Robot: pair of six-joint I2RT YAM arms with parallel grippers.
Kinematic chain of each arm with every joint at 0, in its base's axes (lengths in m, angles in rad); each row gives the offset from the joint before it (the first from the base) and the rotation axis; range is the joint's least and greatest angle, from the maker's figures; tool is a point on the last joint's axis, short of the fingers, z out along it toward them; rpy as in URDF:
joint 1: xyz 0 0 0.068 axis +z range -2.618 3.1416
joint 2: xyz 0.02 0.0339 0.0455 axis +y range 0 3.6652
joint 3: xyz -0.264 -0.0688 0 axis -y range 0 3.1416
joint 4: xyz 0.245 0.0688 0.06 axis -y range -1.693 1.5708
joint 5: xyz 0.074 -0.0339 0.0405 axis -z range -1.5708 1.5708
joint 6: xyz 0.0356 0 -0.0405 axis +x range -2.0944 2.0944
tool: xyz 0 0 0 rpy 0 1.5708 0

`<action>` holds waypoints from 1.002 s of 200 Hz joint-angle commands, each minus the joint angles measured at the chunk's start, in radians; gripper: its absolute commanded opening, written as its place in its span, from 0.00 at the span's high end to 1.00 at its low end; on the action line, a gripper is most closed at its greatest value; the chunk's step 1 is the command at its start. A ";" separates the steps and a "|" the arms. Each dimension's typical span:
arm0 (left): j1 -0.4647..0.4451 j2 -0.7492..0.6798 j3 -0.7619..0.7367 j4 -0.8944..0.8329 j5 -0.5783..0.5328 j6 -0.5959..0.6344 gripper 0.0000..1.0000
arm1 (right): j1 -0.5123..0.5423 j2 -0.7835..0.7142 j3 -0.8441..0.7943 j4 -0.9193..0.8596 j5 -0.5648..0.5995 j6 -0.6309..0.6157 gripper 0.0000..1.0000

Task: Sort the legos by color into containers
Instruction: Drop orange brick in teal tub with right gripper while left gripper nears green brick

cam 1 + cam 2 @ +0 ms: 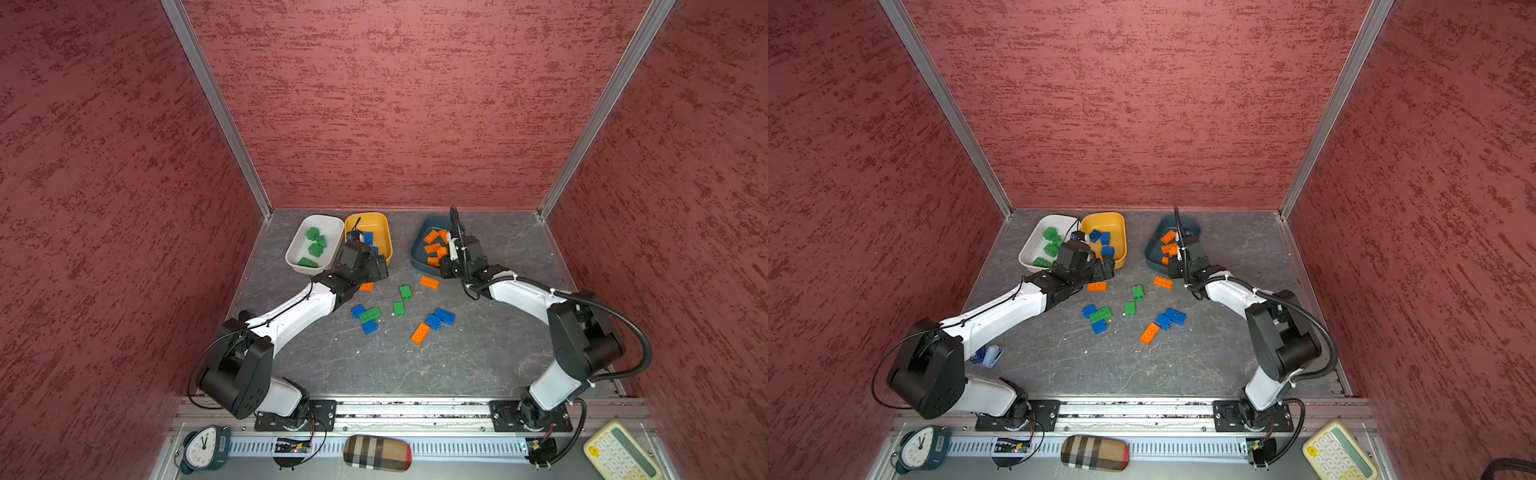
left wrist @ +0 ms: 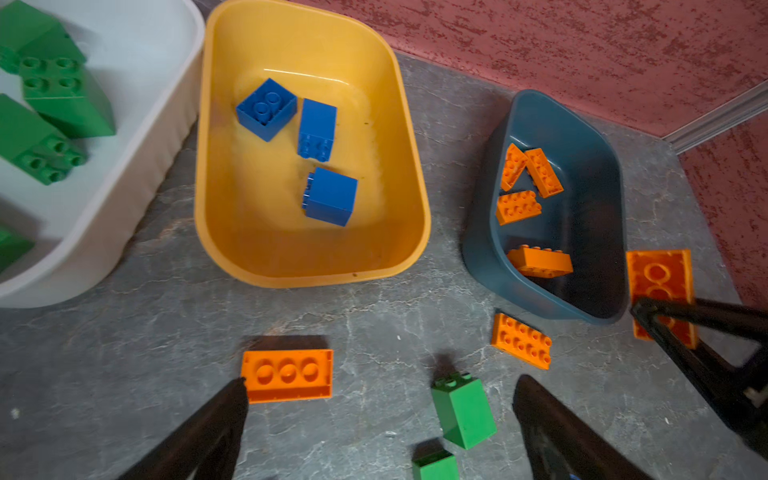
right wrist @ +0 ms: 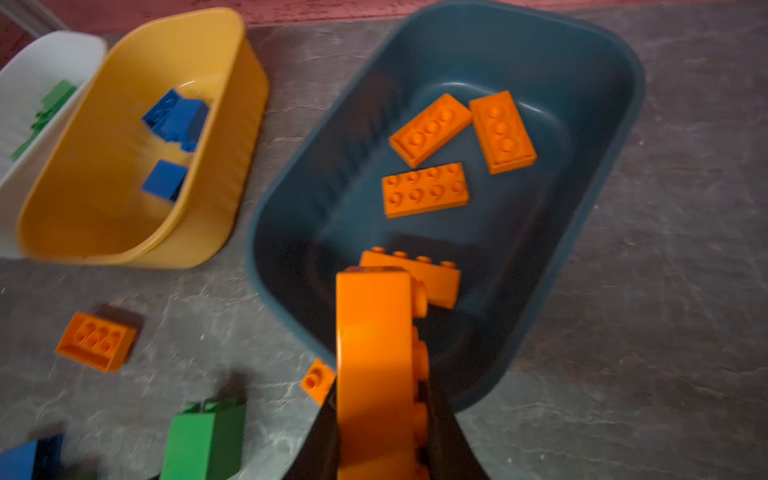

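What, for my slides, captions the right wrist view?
Right gripper holds an orange lego at the rim of the dark teal tub.

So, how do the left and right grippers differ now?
The left gripper is open and empty; the right gripper is shut on an orange brick. The left gripper hangs over loose bricks near the yellow tub; the right gripper is at the rim of the dark teal tub. Both have black fingers.

In a top view the left arm (image 1: 299, 311) is covering a corner of the yellow tub (image 1: 368, 216) & part of an orange brick (image 1: 366, 286). The right arm (image 1: 523, 295) is hiding much of the teal tub (image 1: 417, 253). The white tub (image 2: 124, 208) is running off the left wrist pic. The long orange brick (image 3: 374, 353) is masking most of the right tool (image 3: 380, 399) & part of a small orange piece (image 3: 316, 380).
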 commanded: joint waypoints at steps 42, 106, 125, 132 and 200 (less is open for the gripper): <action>-0.018 0.101 0.122 -0.058 0.043 -0.007 0.00 | -0.080 0.223 0.318 -0.137 -0.018 0.011 1.00; -0.024 0.124 0.140 -0.086 0.050 0.031 0.00 | -0.093 0.473 0.698 -0.310 -0.211 -0.026 0.87; -0.026 0.131 0.139 -0.109 0.023 0.030 0.01 | -0.093 0.491 0.728 -0.313 -0.336 -0.019 0.71; -0.026 0.135 0.140 -0.114 0.017 0.031 0.00 | -0.093 0.486 0.718 -0.303 -0.346 -0.006 0.66; 0.031 0.167 0.125 -0.079 0.216 -0.053 0.01 | -0.092 0.251 0.443 -0.146 -0.280 0.044 0.40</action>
